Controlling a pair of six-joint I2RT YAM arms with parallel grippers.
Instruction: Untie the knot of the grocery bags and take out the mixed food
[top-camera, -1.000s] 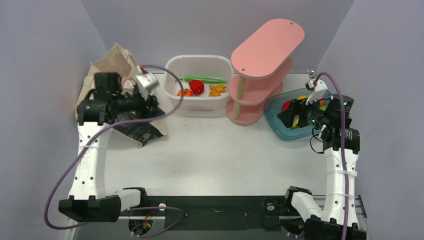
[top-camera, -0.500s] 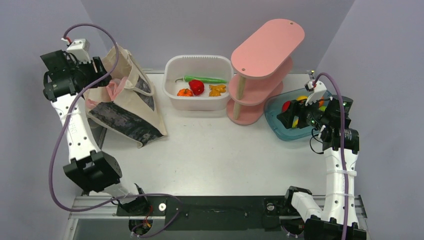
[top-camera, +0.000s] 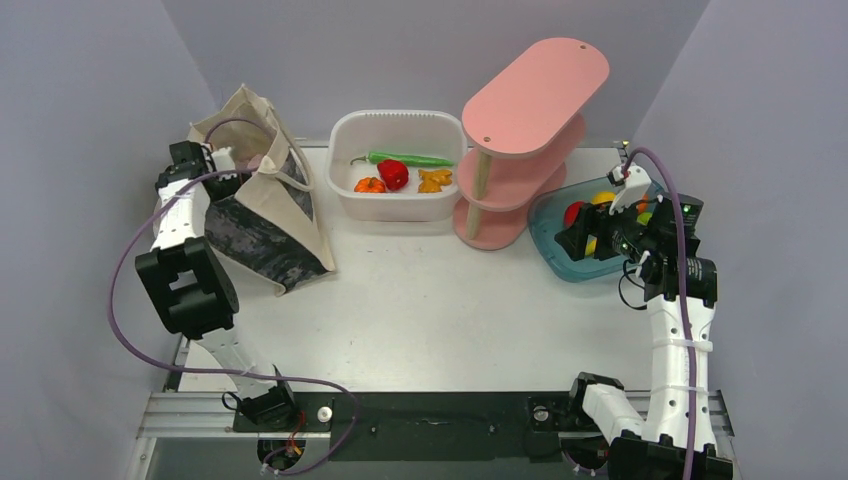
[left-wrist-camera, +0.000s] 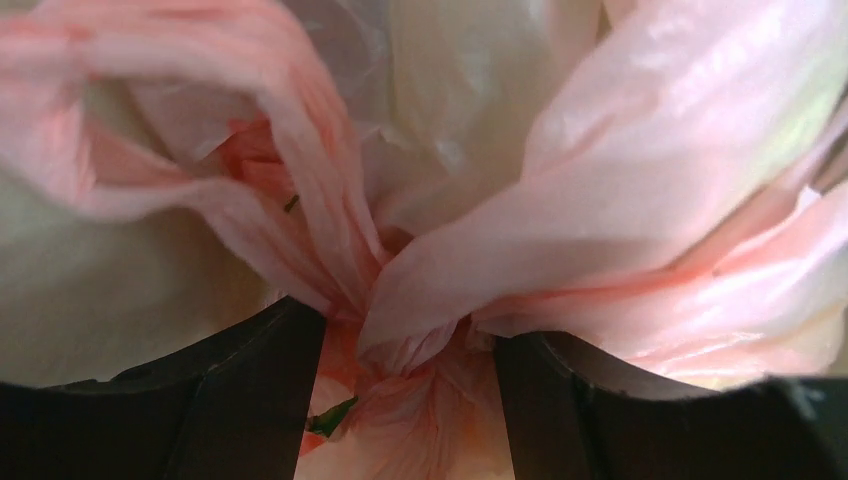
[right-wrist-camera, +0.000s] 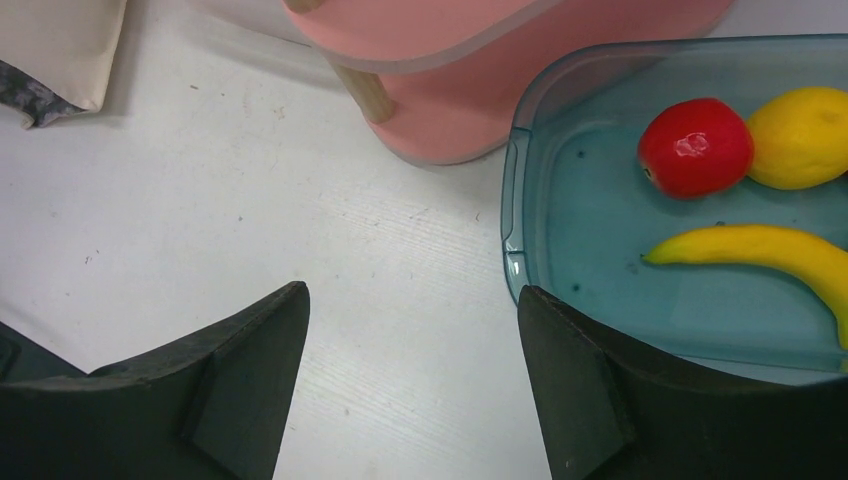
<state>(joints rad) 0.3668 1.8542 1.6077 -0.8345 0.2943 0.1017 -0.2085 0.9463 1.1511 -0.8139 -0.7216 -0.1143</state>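
Note:
The beige canvas tote (top-camera: 268, 215) with its dark patterned patch stands at the table's back left, mouth up. Inside it sits the pink plastic bag (top-camera: 254, 160), tied shut. My left gripper (top-camera: 236, 168) reaches into the tote's mouth from the left. In the left wrist view this gripper (left-wrist-camera: 410, 330) is open, its two dark fingers (left-wrist-camera: 260, 390) straddling the bag's twisted knot (left-wrist-camera: 400, 300). The mixed food is hidden inside the bags; only a green sliver (left-wrist-camera: 327, 418) shows through. My right gripper (top-camera: 572, 238) (right-wrist-camera: 412, 295) hangs open and empty over bare table beside the blue tray.
A white tub (top-camera: 345, 128) with red, green and orange peppers stands at the back centre. Right of it is a pink three-tier shelf (top-camera: 535, 85). The blue tray (right-wrist-camera: 518, 200) holds an apple (right-wrist-camera: 695, 147), a lemon (right-wrist-camera: 800, 135) and a banana (right-wrist-camera: 770, 250).
My left arm swung up and out to the far left, then came back down into the tote's mouth. The tote stayed upright. The right arm stayed still.

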